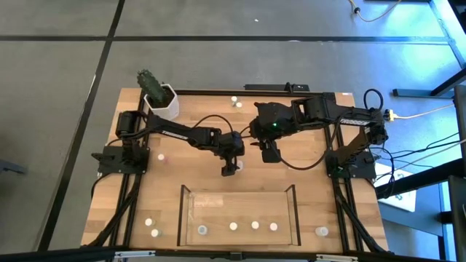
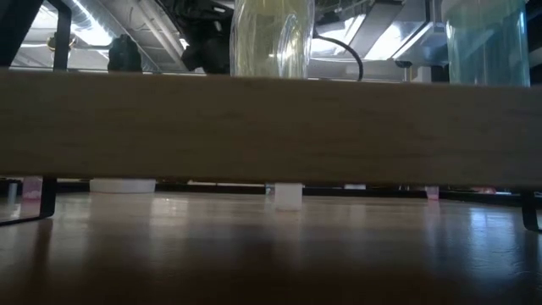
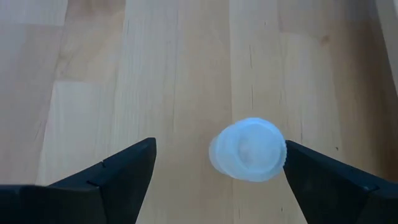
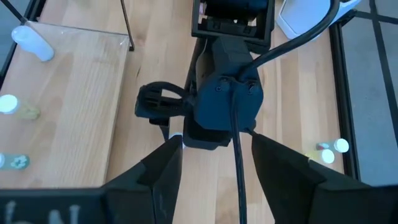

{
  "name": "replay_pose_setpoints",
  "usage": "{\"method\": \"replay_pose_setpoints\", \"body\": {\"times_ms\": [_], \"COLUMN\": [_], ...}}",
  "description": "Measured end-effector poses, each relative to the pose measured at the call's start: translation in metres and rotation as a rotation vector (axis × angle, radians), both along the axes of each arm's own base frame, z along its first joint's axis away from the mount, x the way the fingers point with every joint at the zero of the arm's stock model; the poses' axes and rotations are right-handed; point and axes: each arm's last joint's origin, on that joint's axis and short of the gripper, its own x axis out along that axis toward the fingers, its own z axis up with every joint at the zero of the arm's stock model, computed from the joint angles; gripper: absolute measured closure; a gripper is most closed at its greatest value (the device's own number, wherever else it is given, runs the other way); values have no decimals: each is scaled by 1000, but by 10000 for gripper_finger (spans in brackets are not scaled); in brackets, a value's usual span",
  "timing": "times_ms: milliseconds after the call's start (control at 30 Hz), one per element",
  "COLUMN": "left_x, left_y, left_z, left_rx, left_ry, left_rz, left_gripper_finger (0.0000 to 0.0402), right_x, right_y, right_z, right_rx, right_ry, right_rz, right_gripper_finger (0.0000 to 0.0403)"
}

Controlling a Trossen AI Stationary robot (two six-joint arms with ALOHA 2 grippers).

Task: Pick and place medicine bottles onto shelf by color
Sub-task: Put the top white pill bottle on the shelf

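Four pale-capped bottles (image 1: 234,226) upright inside shelf (image 1: 186,211)

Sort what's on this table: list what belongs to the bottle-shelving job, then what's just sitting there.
Job:
- medicine bottles, some in the shelf, others loose on the table
- shelf
- left pincer, open over a pale-capped bottle

Just sitting there:
- cactus pot
- right pincer, waiting mid-table

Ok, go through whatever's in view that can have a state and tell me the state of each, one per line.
Left gripper: open, fingers either side of a bottle.
Bottle between its fingers: upright on the table, not gripped.
Right gripper: open, empty, above mid-table.
Shelf: on the table, holding four upright bottles.
Cactus pot: upright at the far left corner.
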Motion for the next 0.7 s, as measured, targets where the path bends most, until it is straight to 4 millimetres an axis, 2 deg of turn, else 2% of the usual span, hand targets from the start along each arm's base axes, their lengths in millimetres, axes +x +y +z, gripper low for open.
{"method": "replay_pose_setpoints", "body": {"times_ms": [367,700], "left_x": [1,2], "left_y": [-4,-7], "left_z": [1,-1], "left_rx": [-4,-20], "left_ry": [-6,-6], "left_rz": [33,9], "left_gripper_finger": [67,97], "right_x": [1,1], "right_y": [0,0], "right_z": [0,1], "right_rx": [1,1], "right_ry": [-8,-12], "right_rz": [0,0], "right_gripper_finger": [207,207]}}
